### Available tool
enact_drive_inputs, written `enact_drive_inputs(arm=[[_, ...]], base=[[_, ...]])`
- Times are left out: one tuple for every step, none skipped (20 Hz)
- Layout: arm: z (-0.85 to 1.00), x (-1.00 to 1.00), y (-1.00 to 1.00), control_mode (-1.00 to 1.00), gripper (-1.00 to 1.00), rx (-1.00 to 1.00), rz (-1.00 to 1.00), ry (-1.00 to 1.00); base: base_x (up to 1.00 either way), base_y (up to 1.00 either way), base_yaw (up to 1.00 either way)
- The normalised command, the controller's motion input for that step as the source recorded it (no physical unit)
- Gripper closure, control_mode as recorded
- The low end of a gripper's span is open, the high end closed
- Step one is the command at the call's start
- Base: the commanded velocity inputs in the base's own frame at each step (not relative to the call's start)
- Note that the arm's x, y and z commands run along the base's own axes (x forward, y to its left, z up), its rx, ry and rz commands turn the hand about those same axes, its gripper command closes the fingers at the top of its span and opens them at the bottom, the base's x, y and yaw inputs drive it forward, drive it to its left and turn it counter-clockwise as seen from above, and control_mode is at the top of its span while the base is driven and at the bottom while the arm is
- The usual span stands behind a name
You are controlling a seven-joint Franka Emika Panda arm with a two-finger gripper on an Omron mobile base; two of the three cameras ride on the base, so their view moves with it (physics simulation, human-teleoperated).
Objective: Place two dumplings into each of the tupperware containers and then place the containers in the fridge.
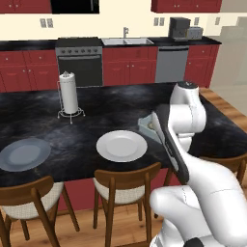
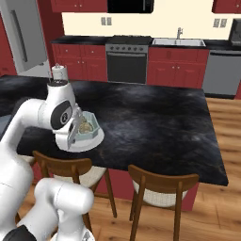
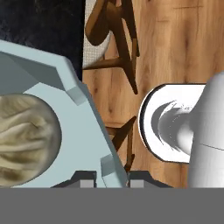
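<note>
My gripper (image 3: pixel 113 178) is shut on the rim of the pale blue-green tupperware container (image 3: pixel 83 144), one fingertip on each side of its flared wall. A lumpy tan dumpling (image 3: pixel 26 140) lies inside it. In the right base view the gripper (image 2: pixel 75 132) holds the container (image 2: pixel 90 123), with dumplings (image 2: pixel 84 126) in it, just above the white plate (image 2: pixel 89 142) near the island's front edge. From the left base view the container (image 1: pixel 144 124) peeks out behind the arm. The grey fridge (image 2: pixel 26 37) stands far left, door open.
On the black island counter (image 1: pixel 106 111) stand a paper towel holder (image 1: pixel 69 94), the white plate (image 1: pixel 121 145) and a grey plate (image 1: pixel 24 154). Wooden chairs (image 1: pixel 123 185) line the front edge. Stove (image 2: pixel 128 61) and sink (image 2: pixel 179 42) are along the back wall.
</note>
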Motion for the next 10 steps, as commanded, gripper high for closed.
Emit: enact_drive_inputs(arm=[[0.04,-0.23,0.00,-1.00,1.00,0.00,-0.05,-0.16],[0.29,-0.34,0.00,-1.00,1.00,0.00,-0.03,-0.12],[0.32,-0.49,0.00,-1.00,1.00,0.00,-0.03,-0.08],[0.40,-0.69,0.00,-1.00,1.00,0.00,-0.01,-0.09],[0.47,-0.53,0.00,-1.00,1.00,0.00,-0.01,-0.04],[0.59,-0.71,0.00,-1.00,1.00,0.00,0.00,0.00],[0.76,-0.71,0.00,-1.00,1.00,0.00,-0.05,0.01],[0.70,-0.82,0.00,-1.00,1.00,0.00,-0.07,0.04],[0.68,-0.78,0.00,-1.00,1.00,0.00,-0.08,0.06],[0.75,-0.69,0.00,-1.00,1.00,0.00,-0.07,0.09]], base=[[0.00,0.00,0.00],[0.00,0.00,0.00],[0.00,0.00,0.00],[0.00,0.00,0.00],[0.00,0.00,0.00],[0.00,0.00,0.00],[0.00,0.00,0.00],[0.00,0.00,0.00],[0.00,0.00,0.00],[0.00,0.00,0.00]])
